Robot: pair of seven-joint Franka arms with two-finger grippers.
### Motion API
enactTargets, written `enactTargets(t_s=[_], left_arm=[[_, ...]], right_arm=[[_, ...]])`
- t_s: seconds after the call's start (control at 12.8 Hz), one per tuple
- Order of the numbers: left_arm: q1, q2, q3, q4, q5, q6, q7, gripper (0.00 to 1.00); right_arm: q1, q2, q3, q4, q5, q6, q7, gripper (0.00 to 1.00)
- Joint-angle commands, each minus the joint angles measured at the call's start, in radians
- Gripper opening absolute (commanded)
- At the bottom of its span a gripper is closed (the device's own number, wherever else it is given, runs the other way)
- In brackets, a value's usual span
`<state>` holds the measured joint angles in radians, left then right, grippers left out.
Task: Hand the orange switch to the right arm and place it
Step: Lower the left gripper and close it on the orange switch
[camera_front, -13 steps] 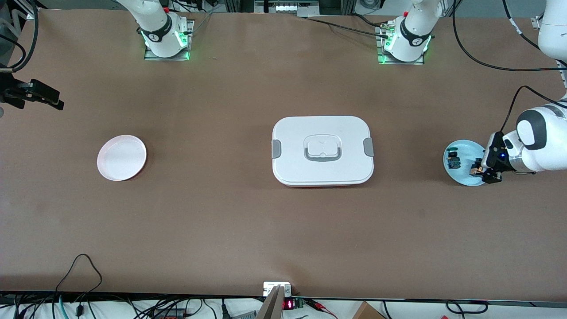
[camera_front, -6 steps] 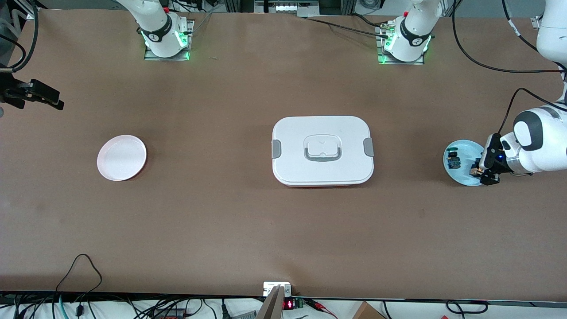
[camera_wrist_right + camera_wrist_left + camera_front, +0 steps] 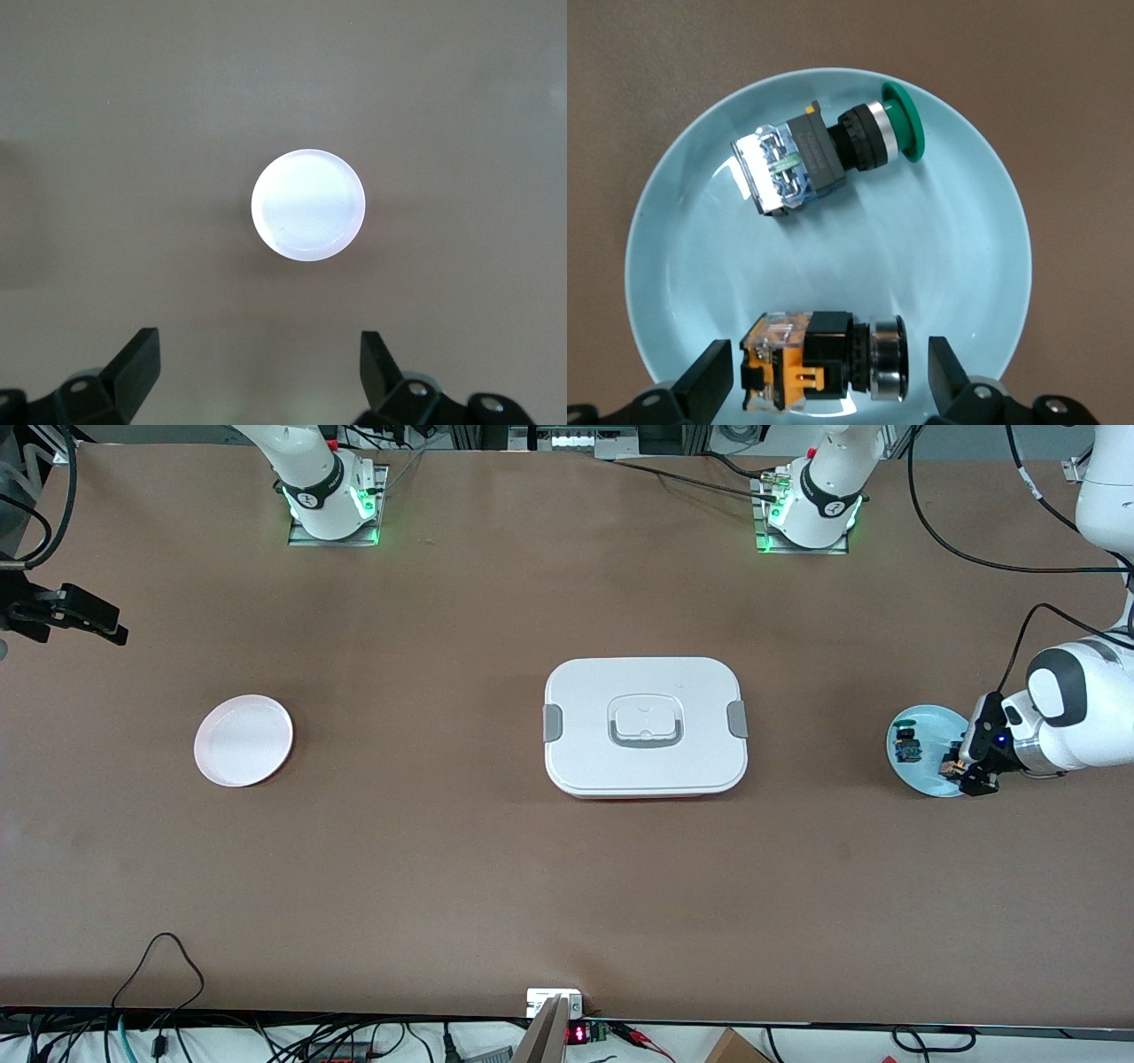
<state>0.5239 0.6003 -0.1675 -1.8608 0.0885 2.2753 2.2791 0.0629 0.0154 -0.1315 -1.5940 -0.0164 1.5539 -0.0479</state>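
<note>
On the pale blue plate (image 3: 656,266) at the left arm's end of the table lies the orange switch (image 3: 824,361), on its side, with a round black cap, a silver collar and an orange block body with a clear top; no lettering on it can be read. The left gripper (image 3: 831,376) is lowered over it with its fingers (image 3: 713,381) spread wide, one at each end of the switch and neither visibly touching it. Compared with one second ago, the left arm has shifted slightly, while the gripper remains over the same edge of the plate. The green-capped switch (image 3: 824,155) lies apart on the same plate. The right gripper (image 3: 259,376) waits, fingers wide apart, high over the white plate (image 3: 244,740). The white lidded box (image 3: 645,726) sits at the table's centre.
</note>
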Motion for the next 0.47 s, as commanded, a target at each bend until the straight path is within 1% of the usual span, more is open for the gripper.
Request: enactTargets(t_s=[0.0,0.16,0.24,0.31,0.39], left_arm=[[0.044,0.013,-0.04,-0.004,-0.023,0.02,0.066,0.89],[0.044,0.013,-0.04,-0.004,-0.023,0.02,0.066,0.87],[0.044,0.013,-0.04,-0.003,-0.023,0.02,0.066,0.82],[0.044,0.013,-0.04,-0.001,-0.023,0.02,0.068,0.65],[0.044,0.013,-0.04,0.0,-0.023,0.02,0.074,0.5]], right_arm=[[-0.002,-0.008,0.003,0.006,0.009,-0.012,0.003,1.0],[-0.003,-0.008,0.003,0.006,0.009,-0.012,0.003,1.0],[-0.003,-0.008,0.003,0.006,0.009,-0.012,0.003,1.0],[-0.005,-0.008,0.003,0.006,0.01,-0.014,0.003,1.0],[-0.005,-0.005,0.001,0.005,0.01,-0.014,0.005,1.0]])
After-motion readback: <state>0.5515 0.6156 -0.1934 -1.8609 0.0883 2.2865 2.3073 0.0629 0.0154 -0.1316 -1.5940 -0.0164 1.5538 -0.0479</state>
